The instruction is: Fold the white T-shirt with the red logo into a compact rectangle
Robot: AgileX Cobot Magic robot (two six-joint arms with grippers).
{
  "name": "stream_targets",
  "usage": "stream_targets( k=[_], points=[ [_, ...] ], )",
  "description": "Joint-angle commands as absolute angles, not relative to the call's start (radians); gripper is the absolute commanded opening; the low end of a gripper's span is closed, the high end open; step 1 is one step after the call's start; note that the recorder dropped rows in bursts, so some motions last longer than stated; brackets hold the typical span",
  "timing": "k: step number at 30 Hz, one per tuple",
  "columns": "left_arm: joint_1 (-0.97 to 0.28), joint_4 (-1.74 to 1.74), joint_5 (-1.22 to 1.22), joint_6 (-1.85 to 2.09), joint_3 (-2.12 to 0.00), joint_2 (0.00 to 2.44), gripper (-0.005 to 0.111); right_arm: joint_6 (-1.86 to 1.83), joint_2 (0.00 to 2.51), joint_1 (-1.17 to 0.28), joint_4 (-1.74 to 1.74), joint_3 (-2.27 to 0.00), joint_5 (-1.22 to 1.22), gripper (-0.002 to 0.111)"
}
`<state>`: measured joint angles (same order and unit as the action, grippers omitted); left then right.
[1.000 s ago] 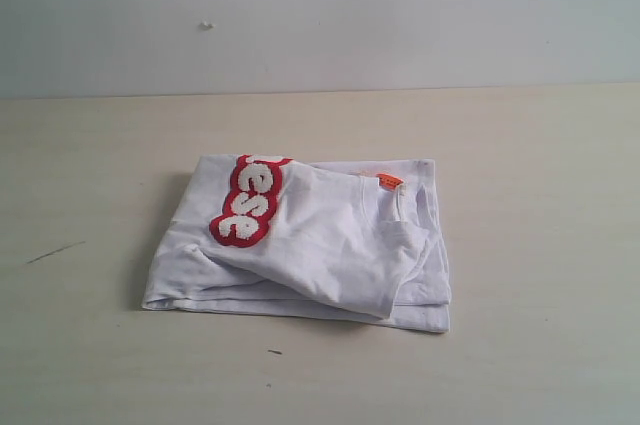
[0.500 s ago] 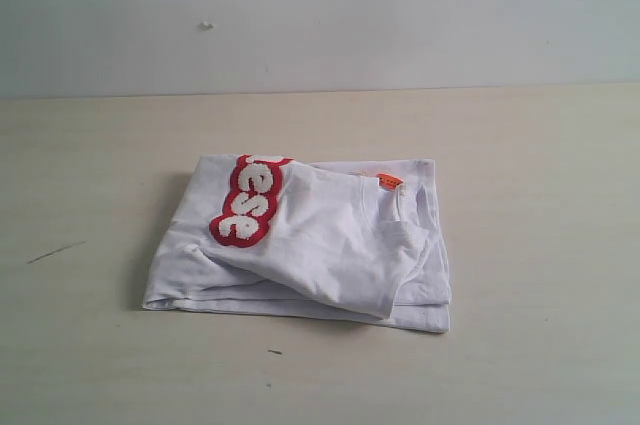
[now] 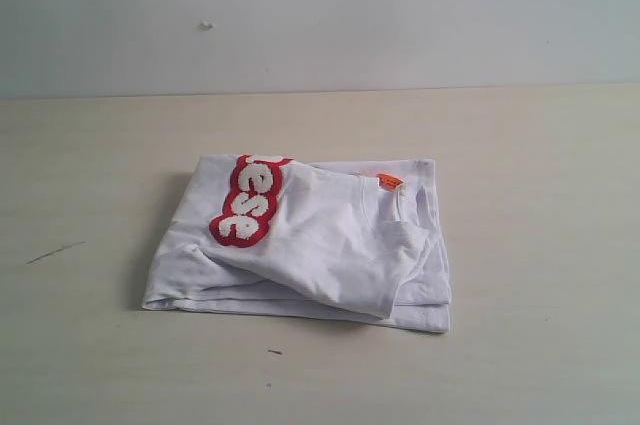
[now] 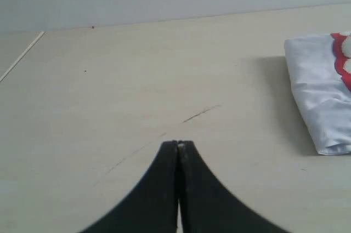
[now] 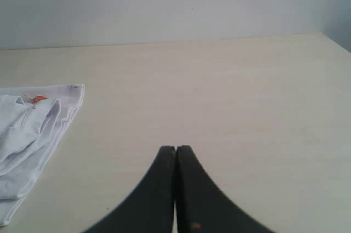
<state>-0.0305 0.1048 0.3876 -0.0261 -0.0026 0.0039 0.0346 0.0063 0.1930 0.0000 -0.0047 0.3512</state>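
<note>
Shirt: white shirt (image 3: 310, 245) lying as a roughly rectangular bundle near the middle of the tabletop (image 3: 540, 145), several layers stacked, top layer askew across the lower ones.
Logo: red logo (image 3: 248, 203) on the upper left part of the bundle, only a few letters showing, running up to the far edge.
Neck tag: orange neck tag (image 3: 389, 181) near the far right corner, beside the collar.
Left claw (image 4: 178, 145): closed on nothing, tips pressed together over bare tabletop, well apart from the shirt's left edge.
Right claw (image 5: 175, 149): closed on nothing as well, well apart from the shirt's right edge.
Step in hand: probably the finish, since the fold looks essentially done and neither claw touches cloth.
Doing it well: if tidying is wanted, pinch the skewed top flap at its near corner, draw it square with the layers beneath, then press flat. Avoid dragging the whole stack.
Containers: none visible in any view.
</note>
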Motion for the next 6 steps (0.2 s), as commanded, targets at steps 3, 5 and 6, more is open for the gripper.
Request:
stream_targets(
  k=[3,5,6],
  points=[
    [-0.03,0.104,0.38,-0.026,0.0,0.0,0.0,0.029,0.0,0.197,0.0,0.0,0.337,0.0],
    [-0.03,0.104,0.38,-0.026,0.0,0.0,0.0,0.029,0.0,0.197,0.0,0.0,0.337,0.0],
    [-0.03,0.104,0.38,-0.026,0.0,0.0,0.0,0.031,0.0,0.197,0.0,0.0,0.337,0.0]
  ],
)
